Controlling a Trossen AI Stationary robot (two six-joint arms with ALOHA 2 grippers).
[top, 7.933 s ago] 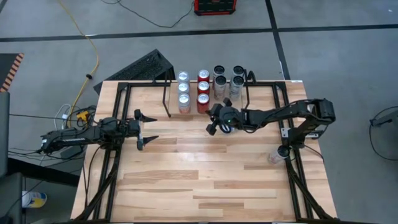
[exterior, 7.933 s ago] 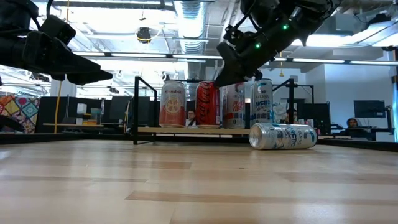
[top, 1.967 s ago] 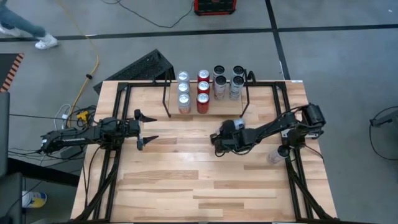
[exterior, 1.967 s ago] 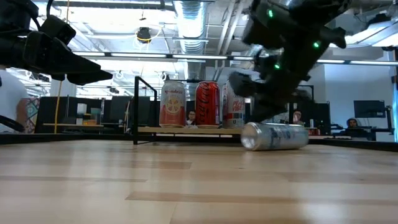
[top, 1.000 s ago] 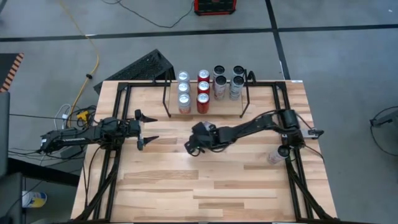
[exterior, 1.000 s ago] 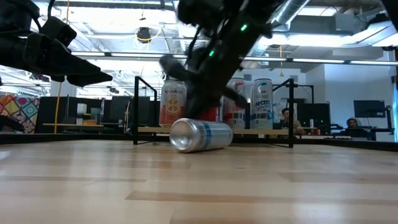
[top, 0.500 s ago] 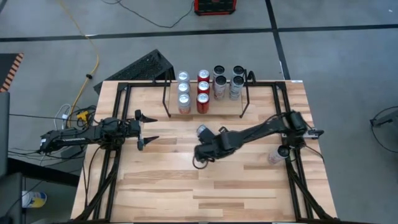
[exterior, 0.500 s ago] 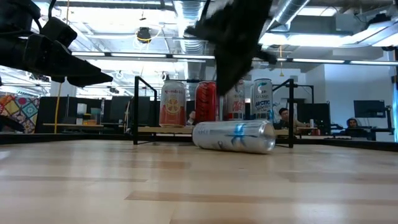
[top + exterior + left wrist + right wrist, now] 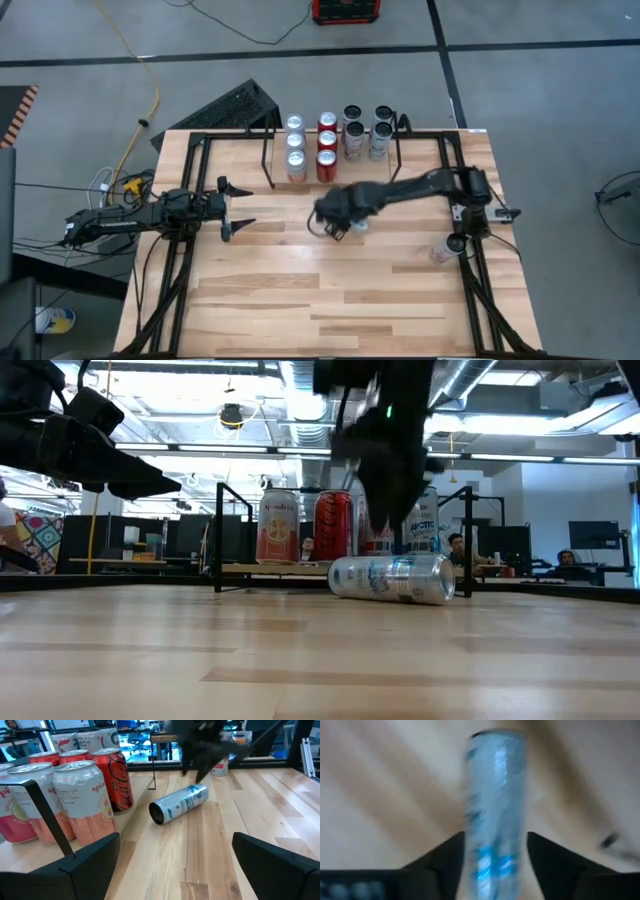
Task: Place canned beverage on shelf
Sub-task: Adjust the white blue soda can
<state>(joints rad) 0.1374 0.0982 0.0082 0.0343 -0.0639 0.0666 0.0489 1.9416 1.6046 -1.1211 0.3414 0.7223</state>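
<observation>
A silver-and-blue canned beverage (image 9: pixel 390 578) lies on its side on the wood table, in front of the shelf (image 9: pixel 332 184) at the far edge. On the shelf stand rows of silver, red and dark cans (image 9: pixel 327 145). My right gripper (image 9: pixel 390 525) hangs just above the lying can (image 9: pixel 179 804), pointing steeply down. It is open, and in the right wrist view its fingers (image 9: pixel 445 857) stand on either side of the can (image 9: pixel 492 805). My left gripper (image 9: pixel 235 208) waits open and level at the table's left.
Long black tubular rails (image 9: pixel 185 240) run along the table's left and right sides. A white can stands by the right rail. People sit in the room beyond the table (image 9: pixel 460 545). Bare board lies toward the near edge (image 9: pixel 320 300).
My right gripper has come down toward the lying can, swung sideways and tipped steeply down over it. The can has rolled a little toward the table's left and turned about, staying on its side.
</observation>
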